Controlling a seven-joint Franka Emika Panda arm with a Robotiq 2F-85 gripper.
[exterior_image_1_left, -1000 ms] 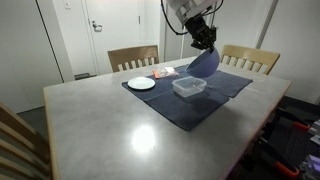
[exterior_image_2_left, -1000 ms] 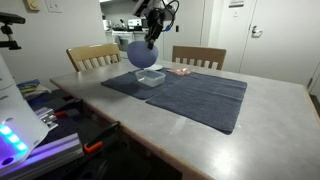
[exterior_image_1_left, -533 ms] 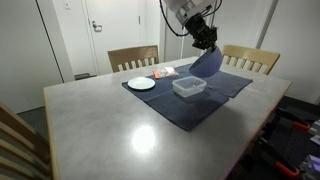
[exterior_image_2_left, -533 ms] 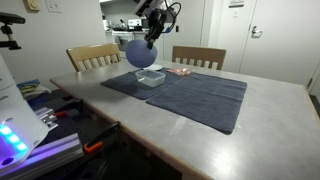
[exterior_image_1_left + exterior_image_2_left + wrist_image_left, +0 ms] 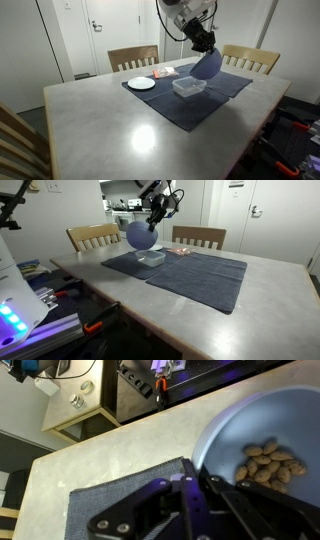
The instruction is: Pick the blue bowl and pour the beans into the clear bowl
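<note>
Wrist view: gripper (image 5: 197, 480) is pinching the rim of the blue bowl (image 5: 235, 425), w/ its jaws pressed tight on it. The beans (image 5: 266, 463) sit in a small heap inside the bowl.

In an exterior view the blue bowl (image 5: 208, 65) hangs up in the air, tipped on its side. It is just above and a bit behind the clear bowl (image 5: 189, 87), not touching it. The clear bowl rests on the dark cloth (image 5: 190, 108) on the table (image 5: 110, 130). It's too small to tell if any beans are in it.

Step, I think: the pick is done and the pour is on. Next it needs to tip the bowl more, approx. over the middle of the clear bowl, and go slow so the beans slide in and don't bounce out onto the cloth.
</note>
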